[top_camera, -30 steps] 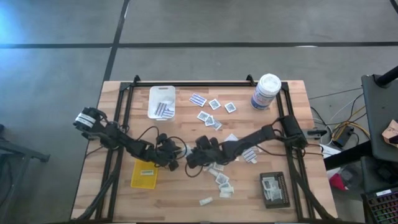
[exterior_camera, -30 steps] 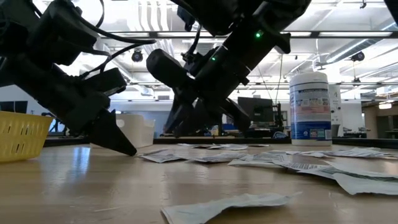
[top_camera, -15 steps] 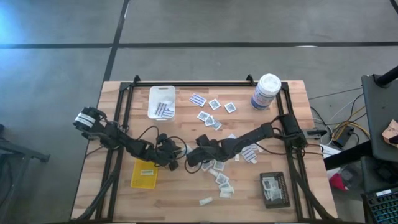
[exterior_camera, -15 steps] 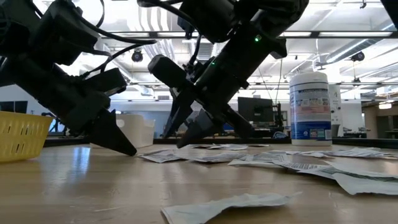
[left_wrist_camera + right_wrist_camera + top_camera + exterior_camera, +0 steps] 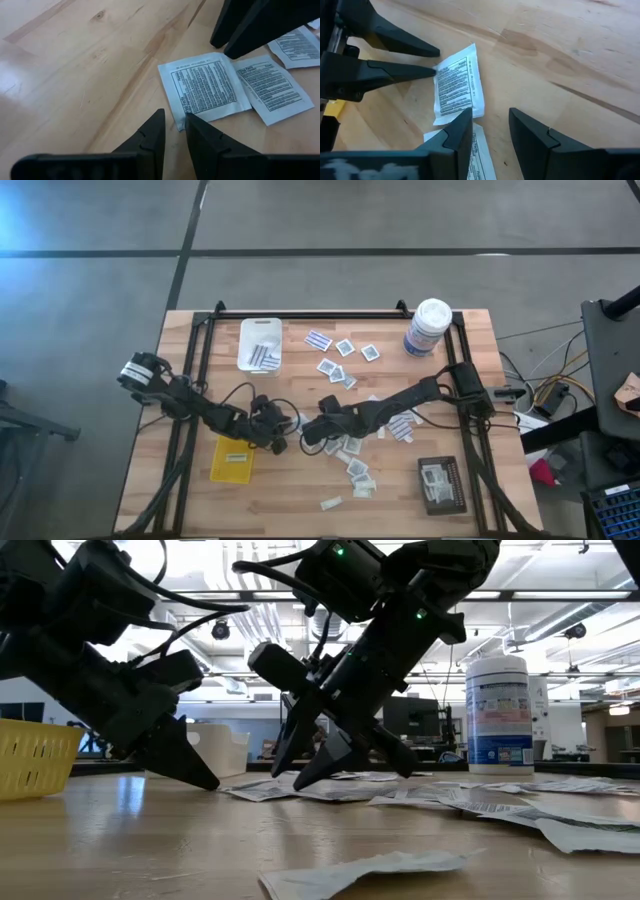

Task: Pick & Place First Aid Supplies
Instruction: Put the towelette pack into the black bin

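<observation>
Wooden counter [image 5: 300, 490]: the left end effector [image 5: 172, 131] has not moved, its fingers a narrow gap apart with a white packet [image 5: 205, 89] corner at their tips, not gripped. The right end effector [image 5: 490, 126] has dropped lower than a second ago and spread wider; the same packet lies flat just ahead of it, between both effectors.

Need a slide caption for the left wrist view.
Left gripper nearly shut at the corner of a flat white printed packet on the wooden table.
</observation>
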`<state>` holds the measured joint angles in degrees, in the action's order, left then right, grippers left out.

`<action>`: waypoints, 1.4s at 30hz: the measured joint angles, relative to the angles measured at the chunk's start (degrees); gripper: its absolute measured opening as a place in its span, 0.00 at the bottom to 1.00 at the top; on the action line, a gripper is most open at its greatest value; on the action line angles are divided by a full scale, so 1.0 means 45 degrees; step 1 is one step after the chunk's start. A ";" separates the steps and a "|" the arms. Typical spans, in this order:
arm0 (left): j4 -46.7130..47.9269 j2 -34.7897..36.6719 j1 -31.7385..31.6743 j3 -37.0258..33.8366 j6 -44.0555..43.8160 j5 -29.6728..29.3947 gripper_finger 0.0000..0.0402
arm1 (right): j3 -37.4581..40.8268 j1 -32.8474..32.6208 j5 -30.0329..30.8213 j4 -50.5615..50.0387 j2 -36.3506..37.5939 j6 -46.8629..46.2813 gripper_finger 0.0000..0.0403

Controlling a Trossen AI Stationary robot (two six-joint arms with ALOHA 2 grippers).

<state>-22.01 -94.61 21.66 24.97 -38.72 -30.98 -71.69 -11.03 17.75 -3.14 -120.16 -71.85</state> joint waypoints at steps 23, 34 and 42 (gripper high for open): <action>-0.0142 0.0000 0.0317 0.0019 -0.0506 0.0109 0.19 | -0.0246 0.0015 0.0025 0.1806 -0.0934 0.0319 0.29; -0.0248 0.0000 0.0332 0.0044 -0.0043 -0.0167 0.19 | -0.0371 0.0034 -0.0107 0.1844 -0.0962 0.1218 0.06; 0.0015 0.0641 0.0330 0.0004 0.0731 -0.0051 0.19 | -0.0346 0.0051 -0.0437 0.1663 -0.0603 0.2292 0.02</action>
<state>-21.94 -91.72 23.15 24.99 -35.43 -31.21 -73.25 -10.80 15.79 4.34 -122.87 -61.54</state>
